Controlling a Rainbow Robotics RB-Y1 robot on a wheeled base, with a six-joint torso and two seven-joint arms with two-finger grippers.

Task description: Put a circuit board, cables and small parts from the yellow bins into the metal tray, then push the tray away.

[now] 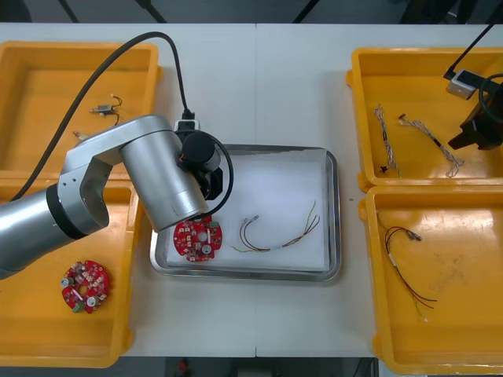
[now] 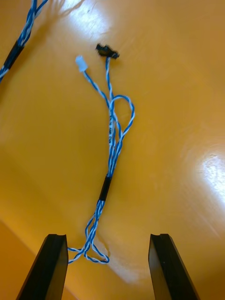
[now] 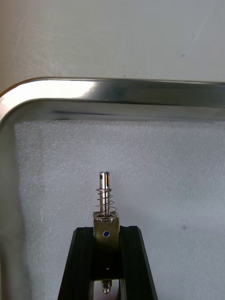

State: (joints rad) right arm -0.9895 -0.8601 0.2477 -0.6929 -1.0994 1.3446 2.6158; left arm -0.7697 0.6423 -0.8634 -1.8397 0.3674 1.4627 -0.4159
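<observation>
My left gripper [image 3: 107,233] is shut on a small metal part [image 3: 105,206] with a spring and a pin, held just above the white inside of the metal tray [image 3: 117,90] near a corner. In the front view the left arm [image 1: 161,177] covers the tray's [image 1: 334,212] left end. In the tray lie a round red circuit board [image 1: 196,238] and a red and yellow cable [image 1: 279,233]. My right gripper [image 2: 110,267] stands open over a twisted blue and white cable [image 2: 112,150] in the far right yellow bin [image 1: 357,118].
A second blue and white cable [image 1: 384,141] lies in the same bin. A black cable [image 1: 405,263] is in the near right bin. A spare circuit board [image 1: 85,285] sits in the near left bin, and small metal parts [image 1: 106,110] in the far left one.
</observation>
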